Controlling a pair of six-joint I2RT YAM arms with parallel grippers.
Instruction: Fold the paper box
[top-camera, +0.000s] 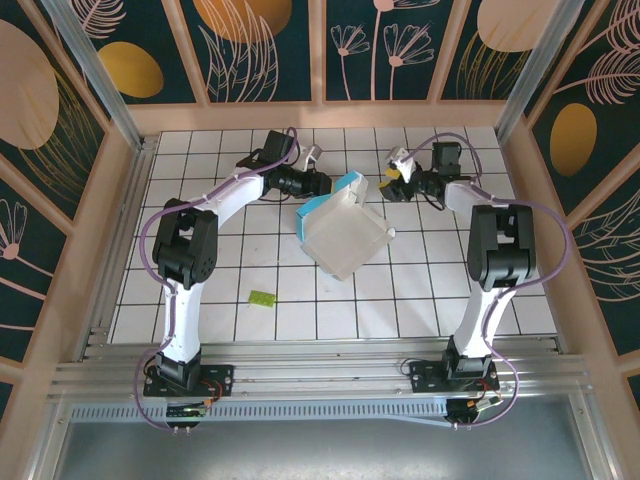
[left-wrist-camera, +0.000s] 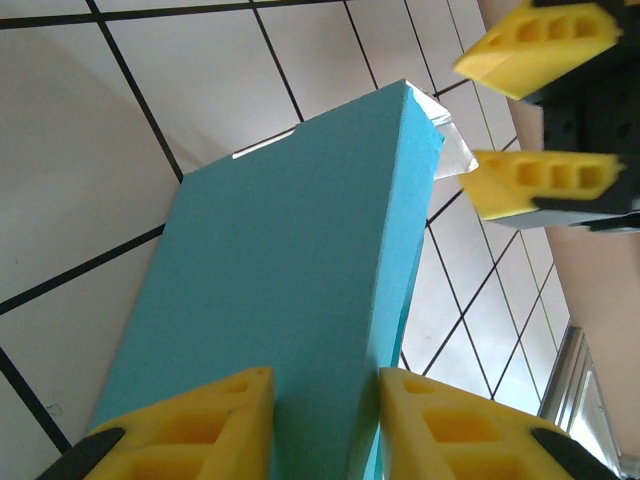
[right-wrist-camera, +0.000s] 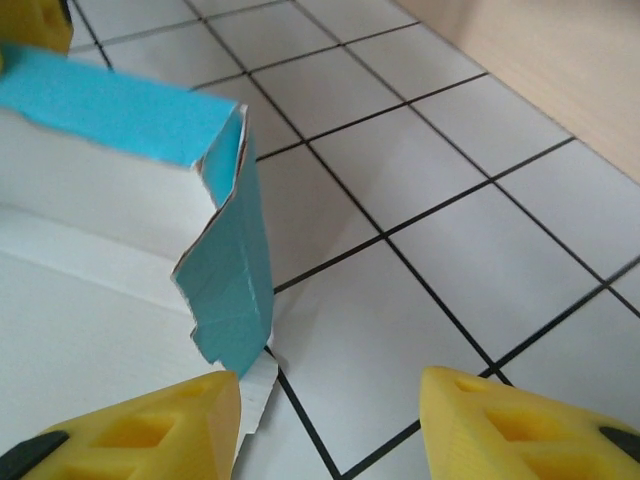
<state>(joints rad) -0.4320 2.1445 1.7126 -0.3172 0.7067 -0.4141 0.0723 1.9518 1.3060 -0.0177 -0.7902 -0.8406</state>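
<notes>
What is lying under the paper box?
Around the paper box the tiled table shows. The tiles directly beneath its white panel are covered and cannot be seen.

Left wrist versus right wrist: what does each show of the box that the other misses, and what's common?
Left wrist: the left gripper clamped on the turquoise outer wall of the thin turquoise-and-white paper box, the right gripper open beyond it. Right wrist: the box's white inside and a ragged turquoise end flap standing up. Both: the box on the white tiled table.
</notes>
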